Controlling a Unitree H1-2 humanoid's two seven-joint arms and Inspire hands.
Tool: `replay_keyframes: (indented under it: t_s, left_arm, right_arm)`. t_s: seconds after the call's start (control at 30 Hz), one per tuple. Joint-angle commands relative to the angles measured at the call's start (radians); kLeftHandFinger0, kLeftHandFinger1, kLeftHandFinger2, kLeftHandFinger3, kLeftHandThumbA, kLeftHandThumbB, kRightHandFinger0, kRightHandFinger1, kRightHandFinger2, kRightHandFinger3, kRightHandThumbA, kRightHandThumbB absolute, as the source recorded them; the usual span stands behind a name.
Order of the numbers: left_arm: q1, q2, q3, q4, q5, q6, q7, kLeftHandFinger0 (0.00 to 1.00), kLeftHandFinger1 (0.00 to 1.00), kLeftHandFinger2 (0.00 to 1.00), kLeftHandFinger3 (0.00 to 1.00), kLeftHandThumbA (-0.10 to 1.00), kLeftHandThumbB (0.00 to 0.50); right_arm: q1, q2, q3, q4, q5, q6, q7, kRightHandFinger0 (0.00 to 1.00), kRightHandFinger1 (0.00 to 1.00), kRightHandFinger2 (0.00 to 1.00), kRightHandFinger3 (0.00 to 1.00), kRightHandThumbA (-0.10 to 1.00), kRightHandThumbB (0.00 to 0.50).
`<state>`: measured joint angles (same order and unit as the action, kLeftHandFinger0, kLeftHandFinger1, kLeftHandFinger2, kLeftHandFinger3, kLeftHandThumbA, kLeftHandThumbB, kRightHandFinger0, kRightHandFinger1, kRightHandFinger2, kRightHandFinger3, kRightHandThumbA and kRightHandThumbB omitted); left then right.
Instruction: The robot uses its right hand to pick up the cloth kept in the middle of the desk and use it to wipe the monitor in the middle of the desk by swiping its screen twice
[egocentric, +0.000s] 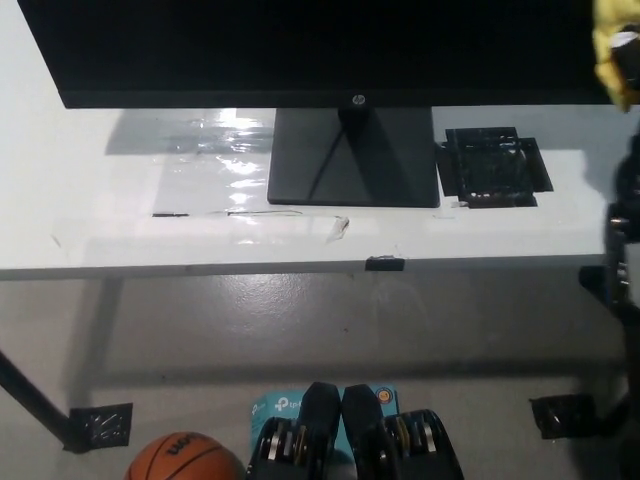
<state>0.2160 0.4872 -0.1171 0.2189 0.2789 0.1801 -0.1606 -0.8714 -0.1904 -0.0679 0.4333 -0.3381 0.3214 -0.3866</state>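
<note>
Holding yellow cloth (617, 50) at monitor (320, 50) lower right corner (mostly cut off): right hand (628, 45), closed around it.

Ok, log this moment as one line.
phase: wipe approach | yellow cloth at black monitor right edge | black right hand: mostly out of frame | white left hand: not visible

Single head view, camera looked steeply down from above the desk (120, 215) front edge. Monitor (300, 50) lower bezel and stand (352, 160) filled the top; floor (300, 320) and a basketball (185, 458) showed below. Close framing cut the screen's upper part. No second view.
</note>
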Motion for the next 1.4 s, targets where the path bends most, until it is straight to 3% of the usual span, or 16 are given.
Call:
replay_keyframes:
  t_s: [0.0,0.03,0.07,0.13,0.23,0.33,0.43,0.47,0.5,0.57,0.83,0.9,1.0,1.13,1.27,1.37]
  left_arm:
    - [0.018,0.026,-0.001,-0.035,0.004,-0.013,-0.02,0.66,0.56,0.0,0.0,0.47,0.5]
    - [0.018,0.026,-0.002,-0.036,0.003,-0.013,-0.022,0.66,0.55,0.0,0.0,0.47,0.5]
    - [0.018,0.025,-0.001,-0.035,0.0,-0.016,-0.022,0.65,0.55,0.0,0.0,0.46,0.5]
    - [0.012,0.022,0.0,-0.027,0.001,-0.013,-0.02,0.62,0.52,0.0,0.0,0.43,0.5]
    - [0.012,0.02,-0.006,-0.018,0.001,-0.017,-0.028,0.65,0.56,0.0,0.0,0.44,0.5]
    - [0.014,0.016,-0.007,-0.012,0.001,-0.018,-0.03,0.66,0.57,0.0,0.0,0.45,0.5]
    - [0.016,0.02,-0.016,-0.014,0.012,-0.023,-0.03,0.65,0.55,0.0,0.0,0.48,0.5]
    - [0.015,0.022,-0.018,-0.016,0.014,-0.021,-0.031,0.65,0.55,0.0,0.0,0.49,0.5]
    - [0.016,0.02,-0.015,-0.013,0.007,-0.035,-0.026,0.61,0.52,0.0,0.0,0.47,0.5]
    - [0.015,0.019,-0.017,-0.003,0.011,-0.045,-0.019,0.6,0.51,0.0,0.0,0.48,0.5]
    - [0.01,0.014,-0.023,0.001,0.01,-0.032,-0.023,0.63,0.53,0.0,0.0,0.48,0.5]
    - [0.007,0.015,-0.028,0.009,0.014,-0.036,-0.023,0.63,0.53,0.0,0.0,0.5,0.5]
    - [0.007,0.02,-0.033,-0.001,0.019,-0.024,-0.028,0.65,0.55,0.0,0.0,0.5,0.5]
    - [0.01,0.015,-0.021,0.011,0.005,-0.045,-0.019,0.63,0.53,0.0,0.0,0.49,0.5]
    - [0.012,0.015,-0.026,0.027,0.011,-0.058,-0.016,0.62,0.53,0.0,0.0,0.5,0.5]
    - [0.027,0.021,-0.028,-0.015,0.019,-0.037,-0.025,0.64,0.54,0.0,0.0,0.51,0.5]
  right_arm:
    - [-0.123,0.003,0.116,0.105,-0.169,-0.098,-0.152,0.0,0.0,0.14,0.44,-0.1,0.127]
    - [-0.135,0.009,0.144,0.149,-0.182,-0.116,-0.175,0.0,0.0,0.12,0.44,-0.1,0.13]
    - [-0.151,0.018,0.158,0.192,-0.183,-0.13,-0.2,0.0,0.0,0.11,0.22,-0.1,0.1]
    - [-0.167,0.043,0.181,0.216,-0.186,-0.131,-0.226,0.0,0.0,0.1,0.26,-0.1,0.07]
    - [-0.172,0.066,0.213,0.206,-0.188,-0.112,-0.216,0.0,0.0,0.1,0.04,-0.1,0.053]
    - [-0.174,0.096,0.225,0.207,-0.183,-0.134,-0.239,0.0,0.0,0.04,0.0,-0.1,0.062]
    - [-0.17,0.13,0.244,0.168,-0.188,-0.112,-0.227,0.0,0.0,0.25,0.06,-0.1,0.008]
    - [-0.168,0.141,0.248,0.147,-0.189,-0.099,-0.22,0.0,0.0,0.27,0.04,-0.1,0.033]
    - [-0.163,0.155,0.249,0.126,-0.188,-0.103,-0.223,0.0,0.0,0.26,0.22,-0.1,0.073]
    - [-0.161,0.166,0.253,0.115,-0.191,-0.106,-0.224,0.0,0.0,0.24,0.22,-0.1,0.102]
    - [-0.21,0.265,0.299,0.1,-0.211,-0.107,-0.22,0.0,0.0,0.27,0.0,-0.1,0.186]
    - [-0.227,0.274,0.305,0.12,-0.211,-0.112,-0.224,0.0,0.0,0.3,0.02,-0.1,0.239]
    - [-0.275,0.292,0.311,0.178,-0.206,-0.13,-0.229,0.0,0.0,0.36,0.03,-0.1,0.222]
    - [-0.344,0.288,0.337,0.264,-0.226,-0.144,-0.24,0.0,0.03,0.44,0.28,-0.1,0.132]
    - [-0.356,0.264,0.352,0.291,-0.237,-0.147,-0.237,0.0,0.0,0.39,0.51,-0.1,0.168]
    - [-0.365,0.237,0.36,0.322,-0.243,-0.175,-0.245,0.0,0.01,0.4,0.22,-0.1,0.147]
